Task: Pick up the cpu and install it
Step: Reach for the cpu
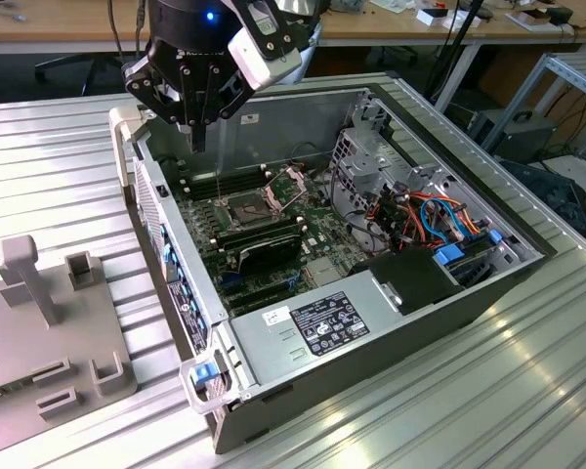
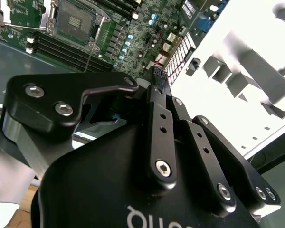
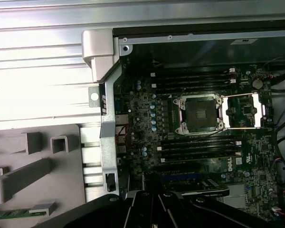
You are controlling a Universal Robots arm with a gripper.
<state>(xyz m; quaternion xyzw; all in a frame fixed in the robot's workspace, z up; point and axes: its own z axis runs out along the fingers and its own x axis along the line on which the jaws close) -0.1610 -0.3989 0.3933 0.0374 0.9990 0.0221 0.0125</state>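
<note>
1 arm. Black linkage gripper point(image 1: 197, 137) hangs high over the open grey metal computer case point(image 1: 371, 371), above its far corner on the exterior view's left. Dark square socket point(image 3: 202, 114) on the green motherboard point(image 3: 142, 114) lies below the gripper and toward the exterior view's right, well apart. Socket contact field bare, hinged metal frame point(image 3: 263, 110) open. Small flat silver-grey cpu: not seated, not held; where it is, cannot tell. Gripper's grip state: closed, empty.

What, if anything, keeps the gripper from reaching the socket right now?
Likely nothing, so yes. The case lies open, the socket sits bare with its frame flipped back, and the gripper hangs above the case with nothing between them.
</note>
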